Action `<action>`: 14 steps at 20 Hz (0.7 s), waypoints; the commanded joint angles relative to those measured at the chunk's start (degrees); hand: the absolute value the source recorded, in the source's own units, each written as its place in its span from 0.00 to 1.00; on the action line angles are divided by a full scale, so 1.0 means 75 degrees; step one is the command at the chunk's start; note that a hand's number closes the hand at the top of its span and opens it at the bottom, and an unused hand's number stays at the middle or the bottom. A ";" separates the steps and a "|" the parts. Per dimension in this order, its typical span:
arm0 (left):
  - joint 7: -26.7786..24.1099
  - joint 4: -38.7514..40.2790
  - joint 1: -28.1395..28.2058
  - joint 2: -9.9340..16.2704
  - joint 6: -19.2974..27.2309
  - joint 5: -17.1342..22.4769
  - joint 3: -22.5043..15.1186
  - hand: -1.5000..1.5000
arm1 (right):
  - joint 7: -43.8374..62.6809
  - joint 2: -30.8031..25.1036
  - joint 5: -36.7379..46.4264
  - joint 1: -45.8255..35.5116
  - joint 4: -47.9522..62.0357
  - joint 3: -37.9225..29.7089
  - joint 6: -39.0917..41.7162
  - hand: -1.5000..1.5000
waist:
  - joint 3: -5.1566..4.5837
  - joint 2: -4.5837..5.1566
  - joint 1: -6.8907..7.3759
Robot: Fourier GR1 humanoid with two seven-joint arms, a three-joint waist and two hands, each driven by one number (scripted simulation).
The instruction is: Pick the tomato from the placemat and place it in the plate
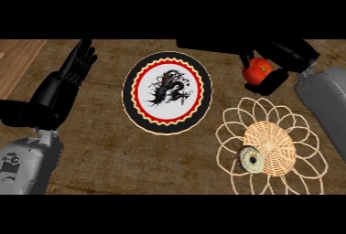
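Red glossy tomato (259, 69) with dark stem, right hand (278, 68) curled round it

The tomato (259, 69) in my black right hand (280, 68), upper right, is red. The plate (167, 93) has a black rim, a red-and-cream zigzag ring and a black figure on white. The placemat (272, 145), lower right, is tan wicker with cream loops.
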 commanded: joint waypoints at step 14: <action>-0.0232 0.0515 0.0044 0.0031 0.0158 -0.0265 0.0216 0.50 | -0.4029 0.1360 -0.1348 -0.2427 0.3451 -0.0339 0.1892 1.00 | -0.0071 -0.0253 -0.0477</action>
